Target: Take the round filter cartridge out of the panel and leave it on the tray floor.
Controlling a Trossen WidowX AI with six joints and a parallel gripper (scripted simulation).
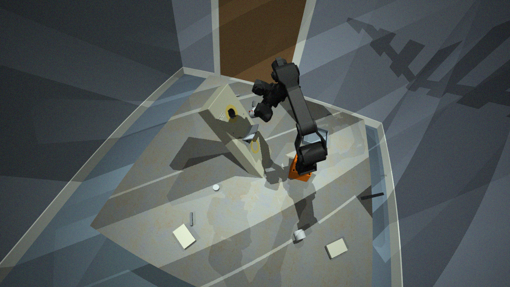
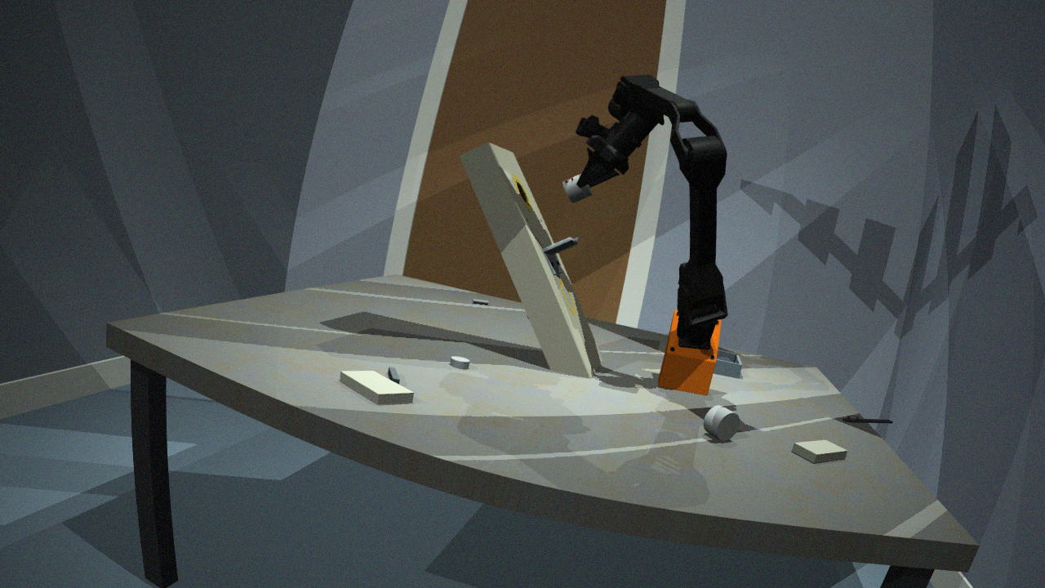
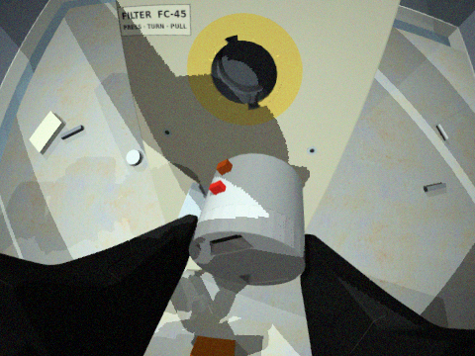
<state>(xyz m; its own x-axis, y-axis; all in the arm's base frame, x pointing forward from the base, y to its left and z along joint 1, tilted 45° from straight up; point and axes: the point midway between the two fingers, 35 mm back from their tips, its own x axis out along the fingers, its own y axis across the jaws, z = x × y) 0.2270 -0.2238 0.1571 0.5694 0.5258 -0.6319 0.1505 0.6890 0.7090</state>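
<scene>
The round grey filter cartridge (image 1: 251,113) (image 2: 576,189) (image 3: 253,214), with two red marks on its side and a slot on its face, is out of the panel and held in the air. My gripper (image 1: 255,112) (image 2: 585,181) (image 3: 249,233) is shut on it, a short way in front of the tilted beige service panel (image 1: 217,103) (image 2: 511,233) (image 3: 331,20). The panel's socket (image 1: 231,112) (image 2: 522,191) (image 3: 243,73) is an empty dark hole inside a yellow ring. The grey tray (image 1: 324,134) (image 2: 728,362) sits on the table behind the orange arm base, partly hidden by the arm.
A small bracket (image 1: 251,132) (image 2: 558,246) sticks out of the panel below the socket. A loose grey cylinder (image 1: 299,234) (image 2: 721,421), two beige blocks (image 1: 183,235) (image 1: 336,248) (image 2: 375,385) (image 2: 819,450) and a small disc (image 1: 215,187) (image 2: 460,360) lie on the table.
</scene>
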